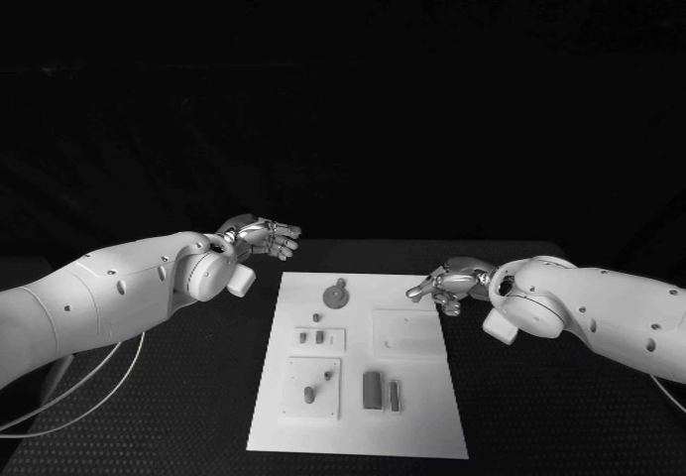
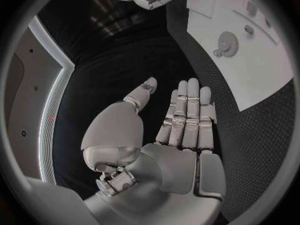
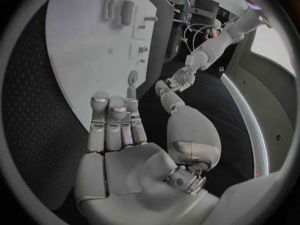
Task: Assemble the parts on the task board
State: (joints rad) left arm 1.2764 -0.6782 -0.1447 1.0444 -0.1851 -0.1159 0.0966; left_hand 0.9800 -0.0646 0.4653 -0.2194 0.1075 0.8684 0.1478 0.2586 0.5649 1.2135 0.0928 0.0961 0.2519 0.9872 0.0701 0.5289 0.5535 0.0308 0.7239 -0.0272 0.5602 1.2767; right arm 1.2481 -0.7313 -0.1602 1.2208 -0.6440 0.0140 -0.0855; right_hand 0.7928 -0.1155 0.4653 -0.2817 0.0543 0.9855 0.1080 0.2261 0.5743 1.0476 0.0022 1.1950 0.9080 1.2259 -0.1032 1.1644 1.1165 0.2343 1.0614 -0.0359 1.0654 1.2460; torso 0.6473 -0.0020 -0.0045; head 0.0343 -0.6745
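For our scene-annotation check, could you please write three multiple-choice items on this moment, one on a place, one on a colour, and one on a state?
1. Where is the left hand?
A. Off the task board's far left corner
B. Above the board's near edge
C. On the board's middle

2. What colour is the task board?
A. Black
B. White
C. Striped

3. What state is the right hand in?
A. Holding the gear-shaped part
B. Pressing flat on the board
C. Holding nothing

Answers: 1 A, the head view shows it over black table beyond that corner. 2 B, the plate is white on black. 3 C, its wrist view shows bare fingers.
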